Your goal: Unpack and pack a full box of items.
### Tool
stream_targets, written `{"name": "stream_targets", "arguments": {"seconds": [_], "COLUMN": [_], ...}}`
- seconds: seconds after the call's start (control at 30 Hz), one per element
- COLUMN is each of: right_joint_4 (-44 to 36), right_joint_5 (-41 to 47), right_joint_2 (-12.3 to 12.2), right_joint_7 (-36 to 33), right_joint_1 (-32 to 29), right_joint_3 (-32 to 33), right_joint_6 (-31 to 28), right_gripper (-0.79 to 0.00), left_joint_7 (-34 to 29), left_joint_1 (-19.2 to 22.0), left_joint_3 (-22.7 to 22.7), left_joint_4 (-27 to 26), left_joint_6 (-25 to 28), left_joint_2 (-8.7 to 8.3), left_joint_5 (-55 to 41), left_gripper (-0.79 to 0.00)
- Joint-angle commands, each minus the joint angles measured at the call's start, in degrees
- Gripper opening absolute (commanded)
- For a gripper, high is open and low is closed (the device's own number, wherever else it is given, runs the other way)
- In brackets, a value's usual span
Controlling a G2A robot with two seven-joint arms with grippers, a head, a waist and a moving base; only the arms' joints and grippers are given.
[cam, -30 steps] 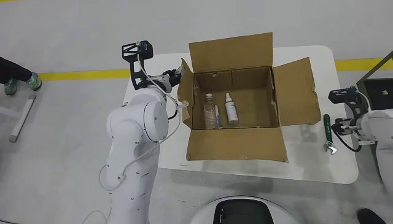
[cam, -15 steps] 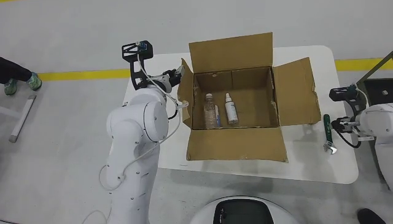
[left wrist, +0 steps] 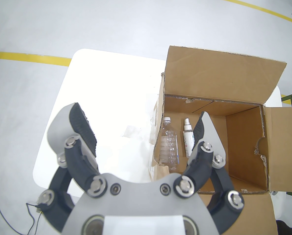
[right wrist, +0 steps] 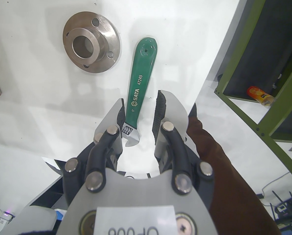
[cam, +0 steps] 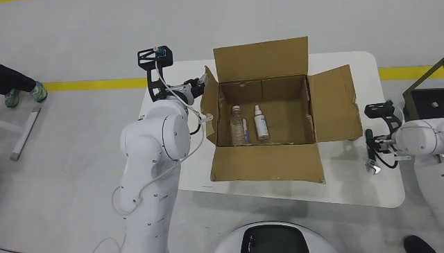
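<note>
An open cardboard box [cam: 267,163] stands mid-table. Inside it lie a clear plastic bottle [cam: 238,125] [left wrist: 169,145] and a white spray bottle [cam: 261,123] [left wrist: 188,138], side by side. On the table to the right of the box lies a green-handled wrench [cam: 370,142] [right wrist: 139,81]. My right gripper [right wrist: 141,97] [cam: 373,154] is open just above it, its pads on either side of the handle near the metal head. My left gripper [left wrist: 139,113] [cam: 200,83] hangs open at the box's left flap, holding nothing.
A round metal flange [right wrist: 91,45] rests on the white table [cam: 347,184] beside the wrench, toward the box. A green shelf frame [right wrist: 258,74] holding an orange can [right wrist: 260,95] stands just past the table's right edge. Bare tabletop [left wrist: 106,99] lies left of the box.
My right arm has moved in from the table's right edge, bringing its gripper over the wrench. The left arm and the box's contents have not moved.
</note>
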State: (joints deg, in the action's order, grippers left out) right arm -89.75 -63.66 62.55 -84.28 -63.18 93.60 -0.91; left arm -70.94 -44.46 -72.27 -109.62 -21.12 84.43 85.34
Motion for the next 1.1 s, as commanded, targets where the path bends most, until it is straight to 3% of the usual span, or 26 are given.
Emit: {"name": "stream_targets", "arguments": {"seconds": [0.0,0.67,0.77,0.9,1.07], "right_joint_4": [0.5,3.3,3.4,3.4,3.2], "right_joint_5": [0.2,0.3,0.4,0.4,1.3], "right_joint_2": [0.0,-0.5,-0.5,-0.7,-0.8], "right_joint_7": [0.4,2.0,2.1,2.3,2.9], "right_joint_1": [0.0,0.9,0.9,0.9,1.0], "right_joint_3": [-0.2,-3.0,-3.0,-3.1,-2.8], "right_joint_6": [0.3,1.4,1.6,1.8,1.9], "right_gripper": [-0.489,-0.526,-0.582,-0.785,-0.785], "left_joint_7": [0.0,0.0,0.0,0.0,0.0], "left_joint_1": [0.0,0.0,0.0,0.0,0.0], "left_joint_3": [0.0,0.0,0.0,0.0,0.0], "left_joint_4": [0.0,0.0,0.0,0.0,0.0], "left_joint_6": [0.0,0.0,0.0,0.0,0.0], "left_joint_2": [0.0,0.0,0.0,0.0,0.0], "left_joint_5": [0.0,0.0,0.0,0.0,0.0], "left_gripper": [0.0,0.0,0.0,0.0,0.0]}}
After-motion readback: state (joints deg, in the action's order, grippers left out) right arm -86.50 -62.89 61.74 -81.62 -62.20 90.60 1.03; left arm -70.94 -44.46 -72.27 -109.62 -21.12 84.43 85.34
